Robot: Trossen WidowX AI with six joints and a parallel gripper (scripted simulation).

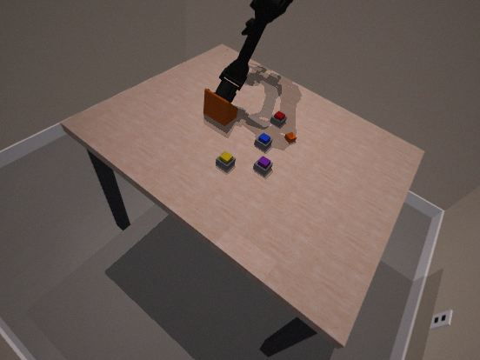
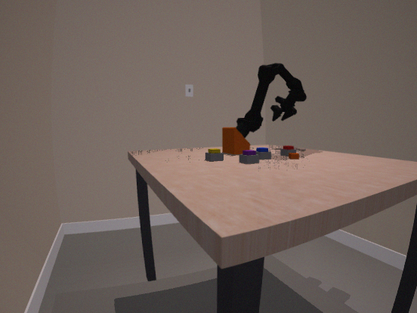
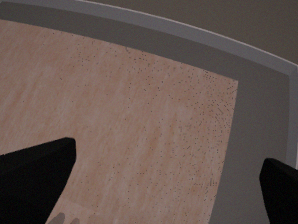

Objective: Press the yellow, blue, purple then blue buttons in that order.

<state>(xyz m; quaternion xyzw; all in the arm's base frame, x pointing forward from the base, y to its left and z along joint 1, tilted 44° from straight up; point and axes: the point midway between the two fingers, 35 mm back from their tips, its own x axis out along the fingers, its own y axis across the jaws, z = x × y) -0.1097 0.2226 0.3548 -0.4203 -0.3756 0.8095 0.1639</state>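
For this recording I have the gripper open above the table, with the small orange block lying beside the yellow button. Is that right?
Not quite: the top view shows the small orange block near the red button, not the yellow one. The gripper is indeed open above the table.

on the table (image 1: 304,226) (image 2: 264,196) (image 3: 100,105), a small block (image 1: 290,137) (image 2: 294,156) lies near four separate buttons (image 1: 263,139) (image 2: 249,153).
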